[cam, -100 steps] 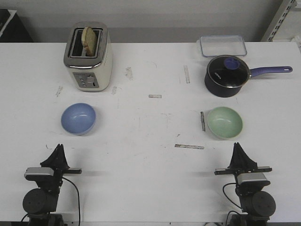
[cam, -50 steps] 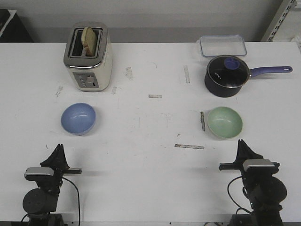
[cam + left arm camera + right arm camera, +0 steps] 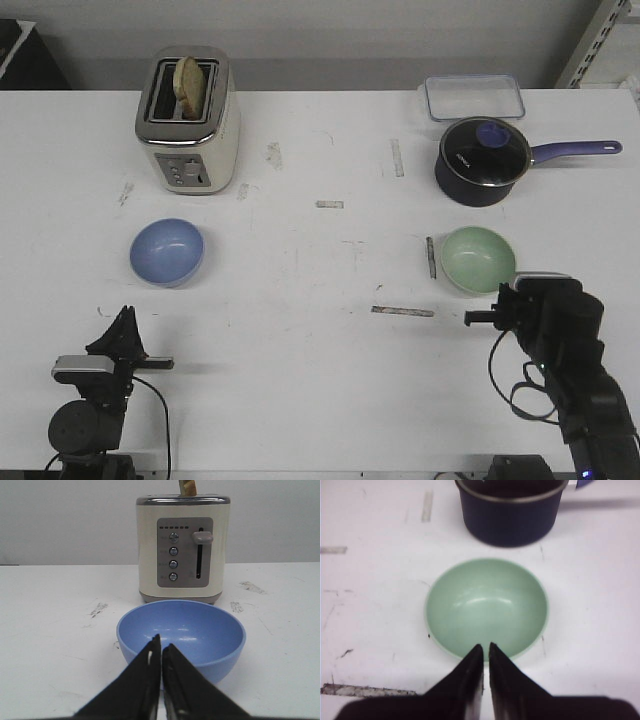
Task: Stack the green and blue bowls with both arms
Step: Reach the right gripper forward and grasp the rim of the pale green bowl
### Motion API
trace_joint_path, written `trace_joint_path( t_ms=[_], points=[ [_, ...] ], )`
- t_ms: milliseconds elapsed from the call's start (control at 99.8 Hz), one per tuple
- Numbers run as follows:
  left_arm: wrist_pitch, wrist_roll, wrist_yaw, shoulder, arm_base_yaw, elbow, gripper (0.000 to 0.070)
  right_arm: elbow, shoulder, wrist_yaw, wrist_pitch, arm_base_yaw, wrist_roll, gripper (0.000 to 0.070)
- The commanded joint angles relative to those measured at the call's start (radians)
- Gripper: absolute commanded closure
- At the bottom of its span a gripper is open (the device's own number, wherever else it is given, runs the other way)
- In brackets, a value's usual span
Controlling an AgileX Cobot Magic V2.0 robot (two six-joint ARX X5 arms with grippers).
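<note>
Right arm raised and advanced toward the green bowl; left arm unchanged.

The right gripper [image 3: 485, 652], fingers together, has moved up to the near rim of the green bowl [image 3: 479, 260]; its tips are hidden behind the wrist block in the front view. The left gripper [image 3: 161, 647], fingers together, stays low short of the blue bowl [image 3: 166, 252], away from the toaster [image 3: 188, 118]. The saucepan [image 3: 510, 510] is cut off in the right wrist view.

The left gripper [image 3: 161, 650], jaws nearly together, points at the blue bowl [image 3: 181, 636] at twelve o'clock. Beyond stands a cream toaster [image 3: 183, 554], possibly holding toast [image 3: 188, 486].
</note>
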Motion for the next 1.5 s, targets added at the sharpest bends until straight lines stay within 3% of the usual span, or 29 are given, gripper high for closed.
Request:
trace_joint_path(
  t_ms=[0,120,190,301,351,481,681,731,1032,1122,1182,1402,1442,1492],
  points=[
    [0.012,0.001,0.0,-0.002,-0.003,-0.021,0.0699,0.077,0.082,0.0,-0.063,0.0,0.042,0.0693],
    [0.012,0.001,0.0,-0.002,-0.003,-0.021,0.0699,0.186,0.207,0.0,-0.127,-0.003,0.108,0.0692],
    [0.012,0.001,0.0,-0.002,-0.003,-0.021,0.0699,0.241,0.27,-0.005,-0.15,-0.022,0.2,0.0691],
    [0.012,0.001,0.0,-0.002,-0.003,-0.021,0.0699,0.324,0.359,-0.061,-0.194,-0.078,0.268,0.067],
    [0.012,0.001,0.0,-0.002,-0.003,-0.021,0.0699,0.357,0.396,-0.085,-0.21,-0.107,0.267,0.0603],
    [0.012,0.001,0.0,-0.002,-0.003,-0.021,0.0699,0.41,0.476,-0.141,-0.217,-0.179,0.259,0.0348],
    [0.012,0.001,0.0,-0.002,-0.003,-0.021,0.0699,0.418,0.574,-0.203,-0.224,-0.267,0.223,0.0159],
    [0.012,0.001,0.0,-0.002,-0.003,-0.021,0.0699,0.418,0.6,-0.214,-0.225,-0.277,0.207,0.0144],
    [0.012,0.001,0.0,-0.002,-0.003,-0.021,0.0699,0.417,0.748,-0.219,-0.195,-0.27,0.18,0.015],
    [0.012,0.001,0.0,-0.002,-0.003,-0.021,0.0699,0.417,0.787,-0.221,-0.187,-0.26,0.18,0.0186],
    [0.012,0.001,0.0,-0.002,-0.003,-0.021,0.0699,0.417,0.805,-0.22,-0.177,-0.253,0.179,0.0263],
    [0.012,0.002,0.0,-0.002,-0.003,-0.021,0.0699,0.417,0.813,-0.198,-0.141,-0.242,0.182,0.0648],
    [0.012,0.001,0.0,-0.002,-0.003,-0.021,0.0699,0.418,0.81,-0.191,-0.142,-0.242,0.185,0.0696],
    [0.011,0.001,0.0,-0.002,-0.003,-0.021,0.0699,0.418,0.8,-0.189,-0.143,-0.242,0.185,0.0699]
  ],
)
